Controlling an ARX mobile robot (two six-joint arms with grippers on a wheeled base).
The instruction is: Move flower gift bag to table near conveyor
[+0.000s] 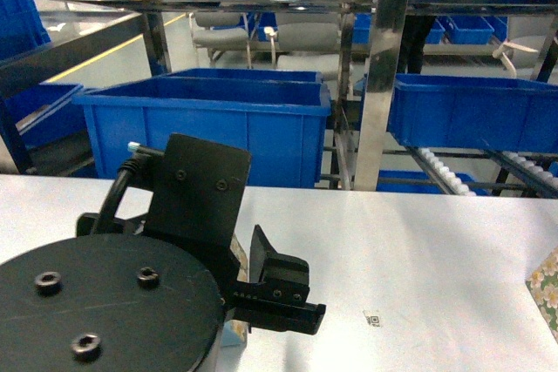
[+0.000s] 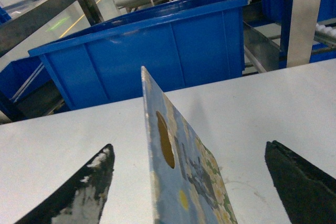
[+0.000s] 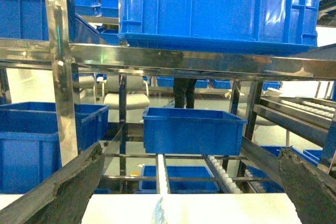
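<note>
Bag (image 2: 181, 177) stands upright on the white tabletop (image 2: 262, 108), low centre of the left wrist frame, between the spread jaws of our left claw (image 2: 189, 182), untouched. Conveyor (image 3: 168, 61) just behind. Right claw (image 3: 184, 192) open, empty. Placement looks done; retreat left.

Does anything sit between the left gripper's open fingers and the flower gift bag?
Nothing visible does. In the left wrist view the flower gift bag stands edge-on on the table, between the spread fingers of the left gripper, with only bare gaps on both sides.
</note>
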